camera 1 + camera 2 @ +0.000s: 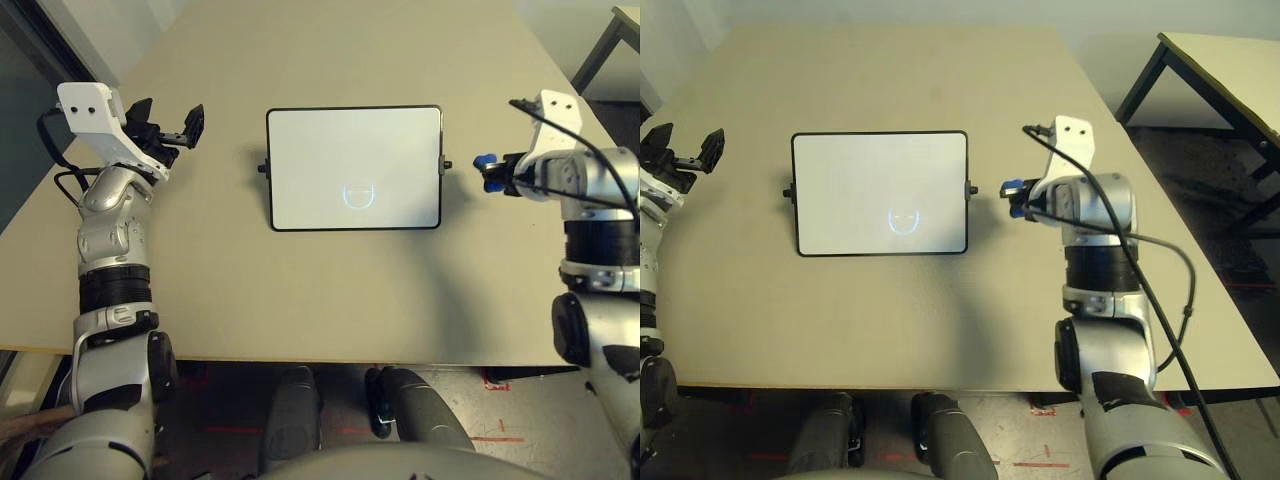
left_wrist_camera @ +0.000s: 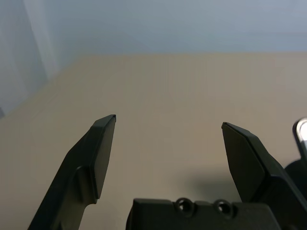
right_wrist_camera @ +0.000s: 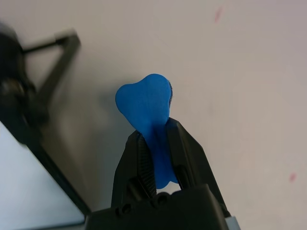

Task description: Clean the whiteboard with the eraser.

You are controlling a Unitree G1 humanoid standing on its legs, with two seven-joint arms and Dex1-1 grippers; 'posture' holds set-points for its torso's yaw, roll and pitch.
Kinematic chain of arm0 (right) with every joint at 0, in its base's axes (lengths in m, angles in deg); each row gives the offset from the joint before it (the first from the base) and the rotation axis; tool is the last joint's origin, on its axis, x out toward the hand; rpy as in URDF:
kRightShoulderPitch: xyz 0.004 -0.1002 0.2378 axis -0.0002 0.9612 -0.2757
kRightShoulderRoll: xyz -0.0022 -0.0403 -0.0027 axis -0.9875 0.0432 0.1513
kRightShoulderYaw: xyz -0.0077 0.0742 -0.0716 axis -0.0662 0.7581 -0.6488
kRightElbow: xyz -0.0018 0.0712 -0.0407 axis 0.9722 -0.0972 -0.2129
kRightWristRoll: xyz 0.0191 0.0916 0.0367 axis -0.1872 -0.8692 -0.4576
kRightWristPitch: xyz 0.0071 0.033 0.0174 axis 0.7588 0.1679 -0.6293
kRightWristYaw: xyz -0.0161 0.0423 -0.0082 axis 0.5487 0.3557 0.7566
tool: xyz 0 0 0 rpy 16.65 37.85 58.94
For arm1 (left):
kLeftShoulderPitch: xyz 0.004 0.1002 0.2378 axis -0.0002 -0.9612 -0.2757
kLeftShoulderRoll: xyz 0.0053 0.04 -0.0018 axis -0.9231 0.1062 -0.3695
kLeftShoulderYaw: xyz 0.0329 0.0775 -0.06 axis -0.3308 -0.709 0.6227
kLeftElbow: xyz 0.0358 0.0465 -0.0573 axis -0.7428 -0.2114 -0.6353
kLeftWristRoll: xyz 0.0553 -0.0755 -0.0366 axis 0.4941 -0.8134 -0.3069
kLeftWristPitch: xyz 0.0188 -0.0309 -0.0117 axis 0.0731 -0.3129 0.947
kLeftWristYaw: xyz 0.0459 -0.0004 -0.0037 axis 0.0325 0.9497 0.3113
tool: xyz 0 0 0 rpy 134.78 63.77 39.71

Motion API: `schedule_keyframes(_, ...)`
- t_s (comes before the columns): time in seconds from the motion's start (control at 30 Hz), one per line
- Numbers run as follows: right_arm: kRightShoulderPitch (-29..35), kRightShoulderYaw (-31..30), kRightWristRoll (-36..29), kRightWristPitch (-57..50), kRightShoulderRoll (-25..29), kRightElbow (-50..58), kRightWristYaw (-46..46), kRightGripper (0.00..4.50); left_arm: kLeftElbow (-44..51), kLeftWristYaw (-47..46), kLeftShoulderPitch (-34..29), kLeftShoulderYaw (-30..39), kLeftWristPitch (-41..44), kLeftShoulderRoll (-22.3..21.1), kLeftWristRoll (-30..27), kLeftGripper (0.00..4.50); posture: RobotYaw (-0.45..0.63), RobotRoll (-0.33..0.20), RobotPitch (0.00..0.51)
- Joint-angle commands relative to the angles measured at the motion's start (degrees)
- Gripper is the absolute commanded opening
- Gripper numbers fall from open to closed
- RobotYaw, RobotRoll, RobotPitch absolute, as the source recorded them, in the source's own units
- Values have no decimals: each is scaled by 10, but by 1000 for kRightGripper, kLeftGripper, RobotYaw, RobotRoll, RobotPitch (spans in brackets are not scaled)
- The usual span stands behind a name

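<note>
Eraser (image 1: pixel 1011 187) just right of whiteboard (image 1: pixel 880 192)

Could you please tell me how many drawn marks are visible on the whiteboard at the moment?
0: only a faint blue circle of reflected light sits low on the whiteboard, slightly toward the robot's right of its middle.

No readable text, label, brand, number or sign is to be found on anything pictured. On the whiteboard (image 1: pixel 354 168) a single faint blue reflection is seen near its near edge, roughly midway along: a small ring with a line across it. It is not a drawing and cannot be read as a letter or figure. The rest of the board's face is unmarked white. On the eraser (image 3: pixel 148 125) no print or moulded lettering can be made out, and none on the table (image 1: pixel 330 300).
</note>
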Motion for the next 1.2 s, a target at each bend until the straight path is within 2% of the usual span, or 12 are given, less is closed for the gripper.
schedule_keyframes(0.03, 27, -7, -12, -35, -13, 19, -13, 515, -18, 1, -13, -4, 4, -2, 3, 4500, 56, 0, 99)
schedule_keyframes(0.23, 35, 1, -20, -20, -29, -10, -32, 515, -26, 3, -5, -11, 7, 2, 1, 4500, 46, 0, 109)
schedule_keyframes(0.4, 16, 15, -19, 37, -26, -65, -52, 2136, -33, 6, 5, -21, 11, 7, 0, 4500, 36, 0, 112)
schedule_keyframes(0.63, -6, 31, -34, 88, 6, -52, -42, 4471, -47, 4, 23, -16, 9, 15, -10, 4500, 11, 0, 122)
schedule_keyframes(0.73, -9, 60, -34, 201, 19, -43, -53, 4493, -60, -7, 32, -7, -14, 19, -11, 4500, -3, 0, 127)
schedule_keyframes(0.87, 7, 79, -33, 385, 33, -85, -57, 4493, -81, -21, 36, -4, -56, 21, -3, 4500, -16, 0, 133)
schedule_keyframes(1.0, 53, 105, -27, 678, 39, -207, -72, 4493, -128, -60, 32, 14, -139, 14, 9, 4500, -29, 0, 138)
schedule_keyframes(1.2, 68, 121, -36, 892, 47, -421, -81, 4493, -226, -59, 41, 8, -187, 12, 15, 4500, -32, 0, 130)
